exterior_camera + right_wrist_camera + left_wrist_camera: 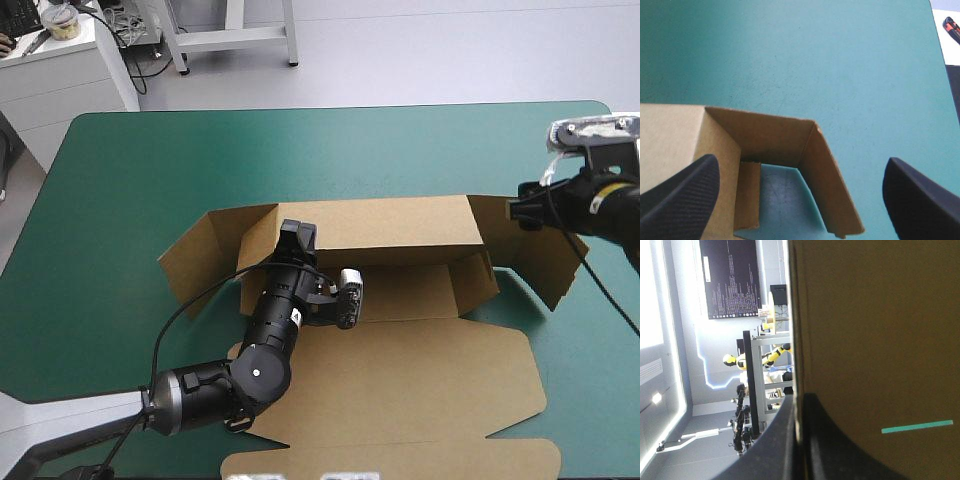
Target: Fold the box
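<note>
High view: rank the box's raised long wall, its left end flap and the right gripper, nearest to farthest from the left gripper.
1. Raised long wall: the left gripper clamps its left end.
2. Left end flap: just beside, further left.
3. Right gripper: far off, at the opposite end.

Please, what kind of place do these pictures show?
Probably a robotics lab or test bench: a table with a teal-green cover, the left gripper and right gripper of two robot arms over it, and a brown box, partly folded.
</note>
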Robot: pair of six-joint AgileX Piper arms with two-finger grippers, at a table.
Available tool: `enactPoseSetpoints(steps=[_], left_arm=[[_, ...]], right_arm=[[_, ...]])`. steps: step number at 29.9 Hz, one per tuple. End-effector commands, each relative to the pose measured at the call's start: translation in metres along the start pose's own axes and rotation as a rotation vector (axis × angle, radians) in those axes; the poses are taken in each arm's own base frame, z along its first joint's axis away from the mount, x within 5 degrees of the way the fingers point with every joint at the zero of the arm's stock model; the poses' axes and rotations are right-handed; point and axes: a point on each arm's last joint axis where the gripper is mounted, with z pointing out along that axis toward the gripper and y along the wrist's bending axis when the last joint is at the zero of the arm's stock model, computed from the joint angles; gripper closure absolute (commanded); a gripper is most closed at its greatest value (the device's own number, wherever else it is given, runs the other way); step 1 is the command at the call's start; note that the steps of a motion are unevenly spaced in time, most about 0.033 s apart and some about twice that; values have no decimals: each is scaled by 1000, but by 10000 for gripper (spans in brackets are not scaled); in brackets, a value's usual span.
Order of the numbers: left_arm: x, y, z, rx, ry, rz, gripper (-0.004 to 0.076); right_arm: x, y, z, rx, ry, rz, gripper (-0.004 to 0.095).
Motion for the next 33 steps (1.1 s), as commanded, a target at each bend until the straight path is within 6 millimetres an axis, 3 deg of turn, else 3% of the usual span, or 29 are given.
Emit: enactPoseSetpoints(steps=[1, 5, 11, 14, 17, 20, 33], left_arm=[[1, 22, -7, -105, -11, -5, 734], [1, 22, -7, -105, -11, -5, 734], [1, 22, -7, -105, -11, -5, 734], [1, 22, -7, -106, -9, -5, 734], [2, 22, -7, -106, -7, -6, 734], [1, 22, -7, -105, -6, -5, 734], [1, 22, -7, -105, -6, -5, 734]], right_arm=[[-31, -13, 10, 6, -53, 2, 95], [-51, -33, 44, -45, -22, 90, 95], [-65, -59, 101, -114, 100, 175, 95], [-65, -62, 130, -141, 192, 175, 95], [-63, -59, 148, -199, 250, 184, 95], [-60, -58, 156, -217, 277, 185, 95], [-60, -59, 148, -195, 273, 183, 96]])
